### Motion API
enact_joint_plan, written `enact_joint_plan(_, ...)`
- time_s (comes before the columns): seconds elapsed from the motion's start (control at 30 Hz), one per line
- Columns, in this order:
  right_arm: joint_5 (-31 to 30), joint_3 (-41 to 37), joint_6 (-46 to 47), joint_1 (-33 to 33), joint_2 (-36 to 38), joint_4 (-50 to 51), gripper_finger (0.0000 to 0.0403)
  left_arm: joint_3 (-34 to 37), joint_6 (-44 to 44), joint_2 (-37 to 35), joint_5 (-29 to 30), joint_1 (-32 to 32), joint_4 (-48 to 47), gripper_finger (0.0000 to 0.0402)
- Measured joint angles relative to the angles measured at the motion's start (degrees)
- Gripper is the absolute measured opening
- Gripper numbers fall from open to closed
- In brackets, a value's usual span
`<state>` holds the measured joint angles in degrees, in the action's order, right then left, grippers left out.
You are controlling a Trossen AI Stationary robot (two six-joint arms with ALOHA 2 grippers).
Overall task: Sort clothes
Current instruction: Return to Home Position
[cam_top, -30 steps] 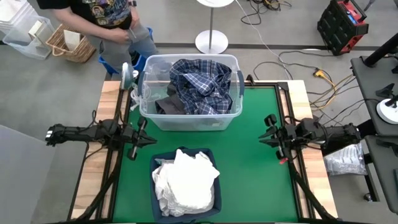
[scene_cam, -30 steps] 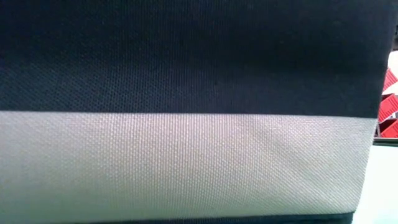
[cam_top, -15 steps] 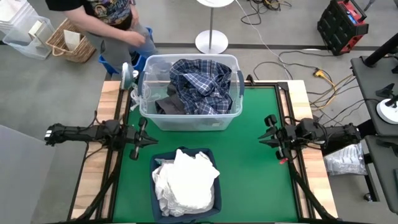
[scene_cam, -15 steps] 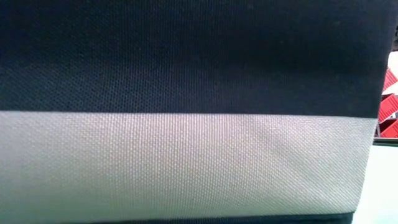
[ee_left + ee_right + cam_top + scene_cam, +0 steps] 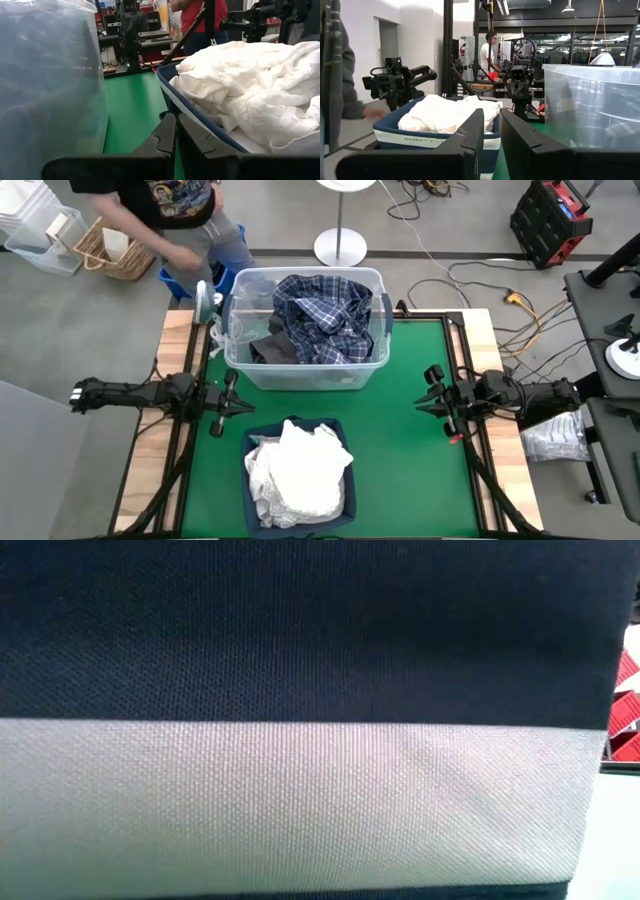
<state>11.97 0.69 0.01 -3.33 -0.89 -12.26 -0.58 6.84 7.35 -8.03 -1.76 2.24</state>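
Observation:
A blue-and-white plaid shirt (image 5: 322, 315) and a dark grey garment (image 5: 270, 350) lie in the clear plastic tub (image 5: 372, 365) at the far middle of the table. White clothes (image 5: 300, 475) fill the navy fabric bin (image 5: 335, 428) at the near middle; they also show in the left wrist view (image 5: 250, 95) and the right wrist view (image 5: 450, 114). My left gripper (image 5: 238, 406) hovers shut and empty to the left of the bin. My right gripper (image 5: 424, 402) hovers to the bin's right, empty, with only a narrow slit between its fingers. No teal or beige garment shows.
The bin's navy wall with its pale band (image 5: 300, 800) fills the low view. Bare green mat (image 5: 400, 470) lies to either side of the bin. A person (image 5: 160, 210) stands beyond the table's far left corner, by a wicker basket (image 5: 115, 250).
My right arm and the clothes have kept still; my left gripper has sunk and tilted slightly. The person beyond the far left corner has shifted an arm.

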Motion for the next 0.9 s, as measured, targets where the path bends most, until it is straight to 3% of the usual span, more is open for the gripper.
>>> enact_joint_plan(0.9, 0.0, 0.0, 0.0, 0.0, 0.0, 0.0, 0.0052, 0.0, 0.0, 0.6, 0.0, 0.0, 0.3, 0.0)
